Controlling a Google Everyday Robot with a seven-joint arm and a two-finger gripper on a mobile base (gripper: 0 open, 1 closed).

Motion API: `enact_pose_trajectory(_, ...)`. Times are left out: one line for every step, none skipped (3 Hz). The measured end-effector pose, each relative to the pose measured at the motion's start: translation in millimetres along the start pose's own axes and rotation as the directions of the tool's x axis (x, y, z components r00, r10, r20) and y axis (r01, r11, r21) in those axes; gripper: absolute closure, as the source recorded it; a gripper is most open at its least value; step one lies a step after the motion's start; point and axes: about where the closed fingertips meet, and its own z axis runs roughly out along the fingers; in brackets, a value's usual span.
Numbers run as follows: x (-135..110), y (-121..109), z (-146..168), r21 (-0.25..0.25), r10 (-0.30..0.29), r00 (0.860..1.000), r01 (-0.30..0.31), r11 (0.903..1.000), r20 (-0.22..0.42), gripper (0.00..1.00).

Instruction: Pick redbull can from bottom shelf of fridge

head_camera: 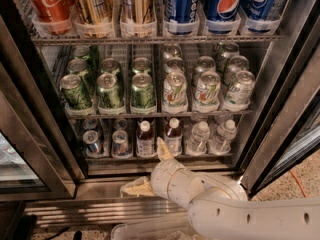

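Note:
The fridge (47, 119) stands open in front of me. On its bottom shelf (210, 155), at the left, stand slim silver-and-blue redbull cans: one at the front left (92, 142), one beside it (120, 143), and more behind them. My gripper (149, 168) is on the end of the white arm, low in front of the shelf and right of the cans. It is open and empty. One cream finger (163, 149) points up at the shelf edge by the bottles, and the other finger (136, 187) lies over the door sill. It touches no can.
White-capped bottles (145, 138) and clear water bottles (198, 137) fill the rest of the bottom shelf. Green cans (109, 90) and pale cans (174, 91) stand on the rack above, cola and Pepsi cans (225, 4) on top. Door frames (280, 119) flank the opening.

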Motion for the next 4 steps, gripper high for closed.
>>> enact_pose_trajectory(7,0,14,-0.033,0.104,0.990,-0.101,0.9943,0.099,0.00)
enact_pose_trajectory(0,11,11,-0.056,0.129,0.973,-0.120,0.9912,0.193,0.00)
enact_pose_trajectory(-6,19,20,-0.097,0.171,0.953,-0.151,0.9837,0.251,0.00)
enact_pose_trajectory(-15,22,16,-0.108,0.219,0.922,-0.194,0.9750,0.318,0.00)
